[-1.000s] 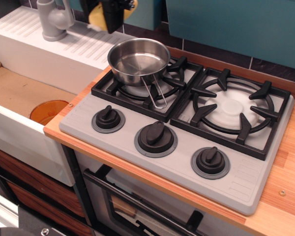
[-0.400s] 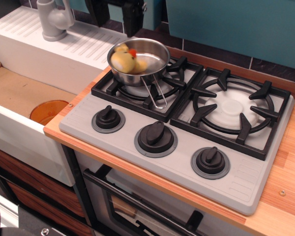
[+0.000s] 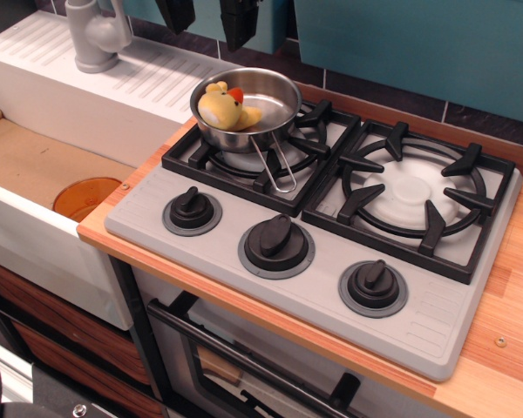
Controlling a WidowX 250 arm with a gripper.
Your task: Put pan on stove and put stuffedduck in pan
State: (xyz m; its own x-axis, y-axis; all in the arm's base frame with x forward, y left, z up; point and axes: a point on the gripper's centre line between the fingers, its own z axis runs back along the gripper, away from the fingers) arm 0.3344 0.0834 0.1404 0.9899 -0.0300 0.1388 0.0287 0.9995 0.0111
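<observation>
Inside the shiny round pan [image 3: 248, 109] sits the fuzzy stuffedduck [image 3: 224, 106]; end effector [image 3: 207, 16] spread apart.

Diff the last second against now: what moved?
The fuzzy yellow plush duck, held in the tool above the sink edge a second ago, was let go and now lies in the shiny steel pan. The tool, open, has risen toward the top edge. Pan on the left burner of the grey stove, its knobs and the faucet stayed put.
</observation>
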